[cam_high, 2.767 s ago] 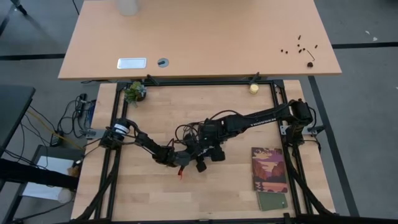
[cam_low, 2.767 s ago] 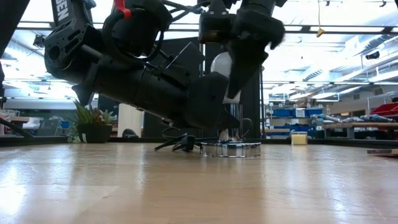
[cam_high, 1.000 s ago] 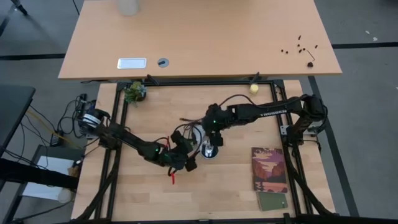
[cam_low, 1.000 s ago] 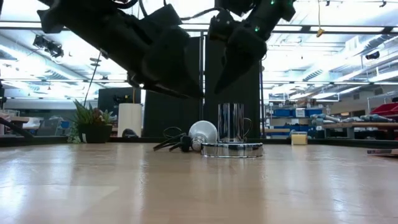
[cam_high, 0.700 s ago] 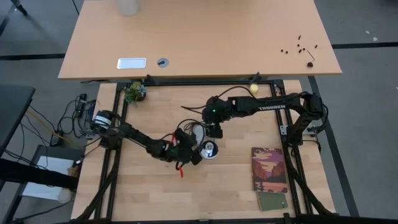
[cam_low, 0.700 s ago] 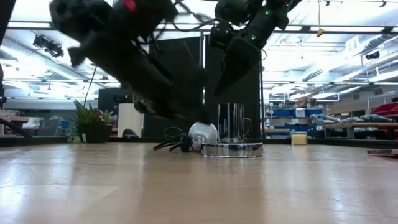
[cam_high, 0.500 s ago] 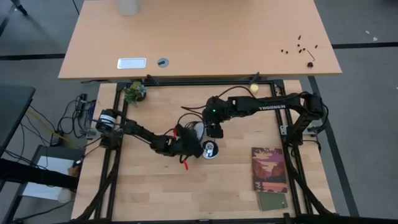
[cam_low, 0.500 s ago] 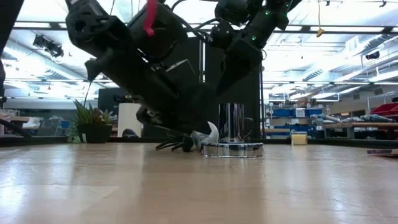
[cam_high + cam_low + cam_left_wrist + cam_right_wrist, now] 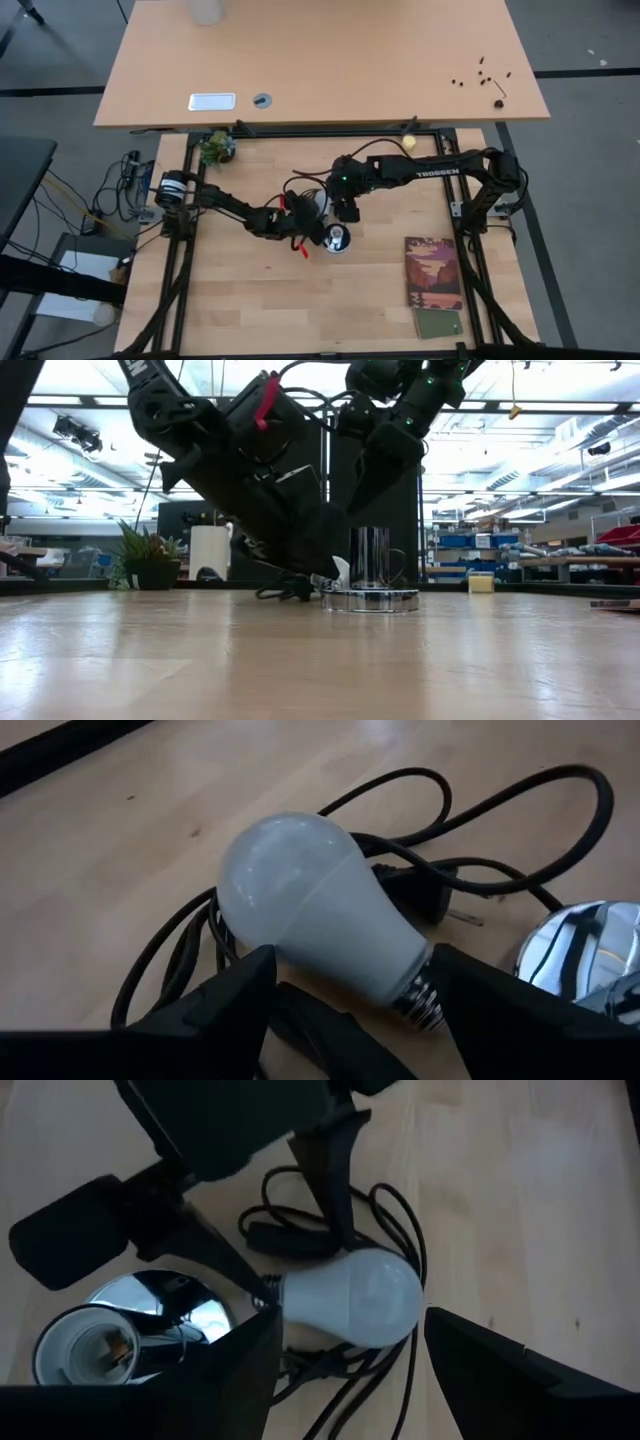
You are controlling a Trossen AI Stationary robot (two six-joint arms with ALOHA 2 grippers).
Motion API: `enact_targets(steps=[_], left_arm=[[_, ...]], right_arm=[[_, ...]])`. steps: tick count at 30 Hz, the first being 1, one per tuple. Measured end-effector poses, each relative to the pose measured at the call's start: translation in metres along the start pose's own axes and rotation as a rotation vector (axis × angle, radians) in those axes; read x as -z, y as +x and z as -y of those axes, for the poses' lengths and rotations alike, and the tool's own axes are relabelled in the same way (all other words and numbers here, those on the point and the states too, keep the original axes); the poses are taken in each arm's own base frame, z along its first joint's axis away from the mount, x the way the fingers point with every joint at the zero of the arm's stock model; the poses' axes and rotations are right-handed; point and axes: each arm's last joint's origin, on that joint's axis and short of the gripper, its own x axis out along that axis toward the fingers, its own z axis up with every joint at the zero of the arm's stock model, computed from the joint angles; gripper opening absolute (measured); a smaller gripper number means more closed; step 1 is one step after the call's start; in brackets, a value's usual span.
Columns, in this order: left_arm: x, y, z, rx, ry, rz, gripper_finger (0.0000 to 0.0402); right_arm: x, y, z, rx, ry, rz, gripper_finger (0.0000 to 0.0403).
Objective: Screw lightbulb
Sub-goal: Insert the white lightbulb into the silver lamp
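We see lightbulb [image 9: 320, 915] lying on cord [image 9: 520, 820], between wide-open fingers of left gripper [image 9: 345, 982]. Right gripper [image 9: 345, 1350] open above it. Not gripped yet. Socket [image 9: 95, 1345] empty; lifting, screwing left.

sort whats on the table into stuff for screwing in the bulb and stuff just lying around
For the job: lightbulb, socket, cord, left gripper.
Lying about: booklet, plant, yellow block.

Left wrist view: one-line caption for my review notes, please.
Lightbulb lying on its side across a coiled black cord, between the left gripper's open jaws, with the shiny socket beside it.
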Motion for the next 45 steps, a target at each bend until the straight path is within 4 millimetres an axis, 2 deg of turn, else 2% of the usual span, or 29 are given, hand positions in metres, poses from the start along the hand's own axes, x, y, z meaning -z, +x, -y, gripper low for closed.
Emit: enact_targets(steps=[12,20,22,24,27,33,40,45], left_arm=[[-0.024,-0.005,0.007,0.054,-0.006,-0.014,0.0273],[-0.043,-0.020,0.014,0.062,0.076,-0.133,0.0273],[-0.045,-0.026,0.016,0.031,0.095,-0.120,0.0273],[-0.045,-0.034,0.019,-0.005,0.111,-0.088,0.0270],[-0.040,-0.047,0.024,-0.069,0.144,-0.026,0.0261],[-0.012,-0.065,0.028,-0.150,0.168,0.063,0.0236],[0.018,-0.051,0.008,-0.107,0.118,0.050,0.0225],[0.028,-0.044,-0.008,-0.128,0.105,0.012,0.0225]], right_arm=[[0.003,-0.004,-0.001,-0.004,-0.009,-0.031,0.0250],[0.001,-0.013,-0.001,0.001,-0.275,-0.002,0.0254],[0.000,-0.011,0.000,0.027,-0.272,0.001,0.0254],[0.000,-0.007,0.007,0.032,-0.191,0.008,0.0255],[0.003,0.000,0.013,0.002,-0.081,-0.005,0.0257],[0.000,0.003,0.010,-0.007,-0.008,0.026,0.0271],[-0.002,0.024,0.013,0.033,0.020,0.041,0.0299],[0.003,0.040,0.020,0.063,0.219,0.020,0.0320]])
